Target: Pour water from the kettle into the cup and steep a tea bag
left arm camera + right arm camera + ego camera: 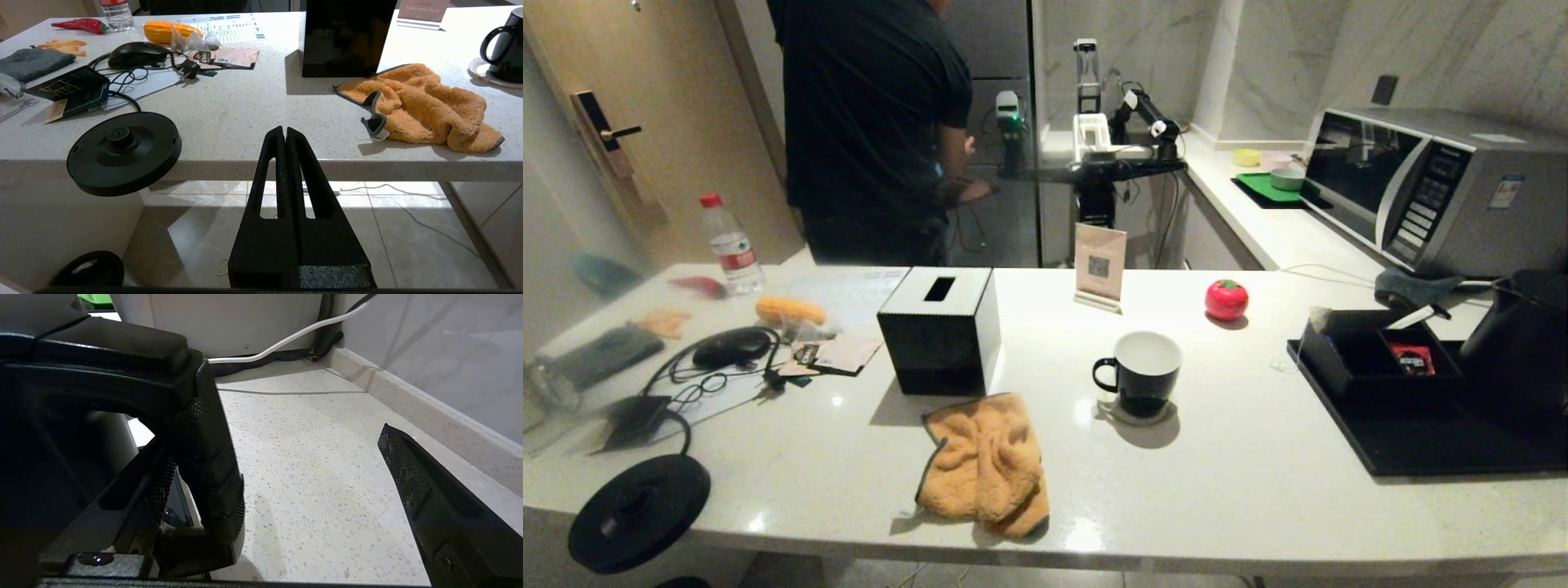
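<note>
while the right gripper stands wide open with one finger through the loop handle of the kettle and nothing clamped yet, the kettle sits on the tray at the far right, well apart from the cup. closing off-centre could let the handle slip and tip the kettle. the left gripper, closed and empty, waits out past the counter's front edge; the kettle is cut off, and i cannot find the tea bag or see any water.

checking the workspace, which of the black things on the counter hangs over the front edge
The flat round kettle base, at the robot's far left, overhangs the counter edge. The tissue box, cup and kettle sit fully on top.
</note>
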Controlling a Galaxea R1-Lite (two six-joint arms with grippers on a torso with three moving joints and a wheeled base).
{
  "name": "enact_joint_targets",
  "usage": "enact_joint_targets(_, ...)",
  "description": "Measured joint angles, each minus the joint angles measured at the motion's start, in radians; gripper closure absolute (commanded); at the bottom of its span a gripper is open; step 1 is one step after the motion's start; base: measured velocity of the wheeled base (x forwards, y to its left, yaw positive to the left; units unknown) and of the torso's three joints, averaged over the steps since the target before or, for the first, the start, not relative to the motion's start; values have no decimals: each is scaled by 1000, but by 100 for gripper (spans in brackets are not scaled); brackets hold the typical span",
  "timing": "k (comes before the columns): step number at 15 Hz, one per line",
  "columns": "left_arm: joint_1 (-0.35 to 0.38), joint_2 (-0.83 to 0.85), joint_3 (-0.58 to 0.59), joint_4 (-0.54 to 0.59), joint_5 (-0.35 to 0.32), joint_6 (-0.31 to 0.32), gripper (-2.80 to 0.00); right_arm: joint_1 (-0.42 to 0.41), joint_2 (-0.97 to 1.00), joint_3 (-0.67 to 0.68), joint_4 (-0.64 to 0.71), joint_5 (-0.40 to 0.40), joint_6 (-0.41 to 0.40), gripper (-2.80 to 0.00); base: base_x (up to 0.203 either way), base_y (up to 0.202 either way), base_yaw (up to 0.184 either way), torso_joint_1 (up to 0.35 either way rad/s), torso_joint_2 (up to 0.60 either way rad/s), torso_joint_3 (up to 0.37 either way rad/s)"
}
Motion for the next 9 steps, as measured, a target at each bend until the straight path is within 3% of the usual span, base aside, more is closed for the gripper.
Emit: enact_joint_targets(9,0,0,0,0,0,0,0,28,29,-79,20,1,2,-280,0,0,0,0,0,0)
